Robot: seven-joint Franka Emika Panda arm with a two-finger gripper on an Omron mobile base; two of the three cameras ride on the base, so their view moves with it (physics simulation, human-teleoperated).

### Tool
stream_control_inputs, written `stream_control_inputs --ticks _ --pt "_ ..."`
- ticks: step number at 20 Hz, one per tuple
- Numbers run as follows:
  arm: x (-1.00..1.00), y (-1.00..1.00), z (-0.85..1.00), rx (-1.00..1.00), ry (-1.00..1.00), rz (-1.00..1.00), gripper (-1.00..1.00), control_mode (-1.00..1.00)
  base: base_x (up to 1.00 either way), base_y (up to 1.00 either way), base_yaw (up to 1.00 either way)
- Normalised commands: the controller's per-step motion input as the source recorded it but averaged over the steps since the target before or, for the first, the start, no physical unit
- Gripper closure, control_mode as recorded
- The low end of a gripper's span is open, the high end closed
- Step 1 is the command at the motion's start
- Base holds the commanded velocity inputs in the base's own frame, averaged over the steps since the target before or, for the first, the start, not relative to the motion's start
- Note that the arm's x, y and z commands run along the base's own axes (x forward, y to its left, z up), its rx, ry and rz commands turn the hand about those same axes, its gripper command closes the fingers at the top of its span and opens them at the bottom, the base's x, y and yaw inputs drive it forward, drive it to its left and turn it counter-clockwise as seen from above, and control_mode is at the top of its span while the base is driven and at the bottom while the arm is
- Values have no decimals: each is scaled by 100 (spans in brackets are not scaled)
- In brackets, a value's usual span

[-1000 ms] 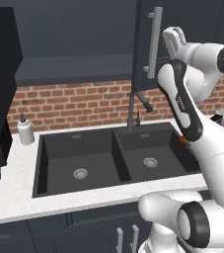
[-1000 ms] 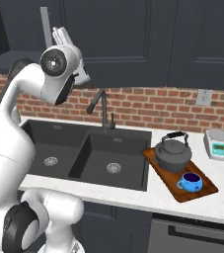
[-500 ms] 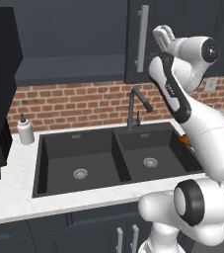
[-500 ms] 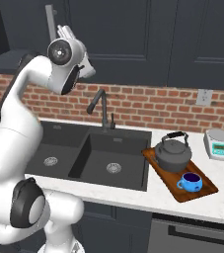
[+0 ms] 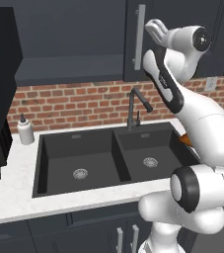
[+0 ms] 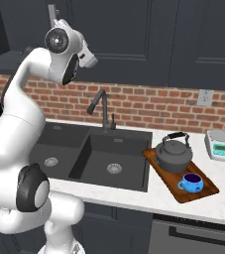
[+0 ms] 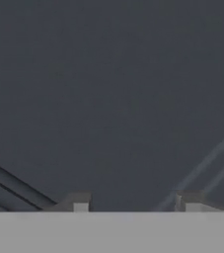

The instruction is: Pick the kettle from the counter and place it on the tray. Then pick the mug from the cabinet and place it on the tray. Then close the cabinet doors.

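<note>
My gripper (image 5: 154,28) is raised high against the right cabinet door (image 5: 177,15), just right of its slim grey handle (image 5: 139,37). In the hand view the gripper (image 7: 134,202) faces the dark door panel (image 7: 113,99) at close range, its fingertips (image 7: 79,201) apart and open with nothing between them. The left cabinet door (image 5: 0,84) stands swung out, showing the dark shelf (image 5: 69,69). On the white counter (image 6: 158,196) lies the wooden tray (image 6: 208,188). It carries the grey kettle (image 6: 173,155) and the blue mug (image 6: 191,182) in front of it.
A double black sink (image 5: 108,158) with a dark faucet (image 5: 133,106) lies below the arm. A white pump bottle (image 5: 25,131) stands at the left of the counter. A white and teal scale (image 6: 220,145) sits behind the tray, and a brick wall (image 6: 148,109) backs the counter.
The hand has swung left and up along the right cabinet door, and the door's handle has shifted left with it. The fingers stand closer together than before.
</note>
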Motion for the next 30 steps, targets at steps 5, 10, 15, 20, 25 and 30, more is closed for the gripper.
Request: stream_control_inputs --ticks 5,10,15,20,25,30 --pt "21 -18 -12 -17 0 0 -100 -100 0 0 0" --pt "-25 -19 -1 -11 1 -4 -100 -100 0 0 0" --pt "-53 -8 7 -4 0 0 -100 -100 0 0 0" --pt "-69 0 7 -5 0 0 -100 -100 0 0 0" --pt "-73 -3 10 -14 -5 -1 -100 -100 0 0 0" --pt "-72 0 8 -22 -1 0 -100 -100 0 0 0"
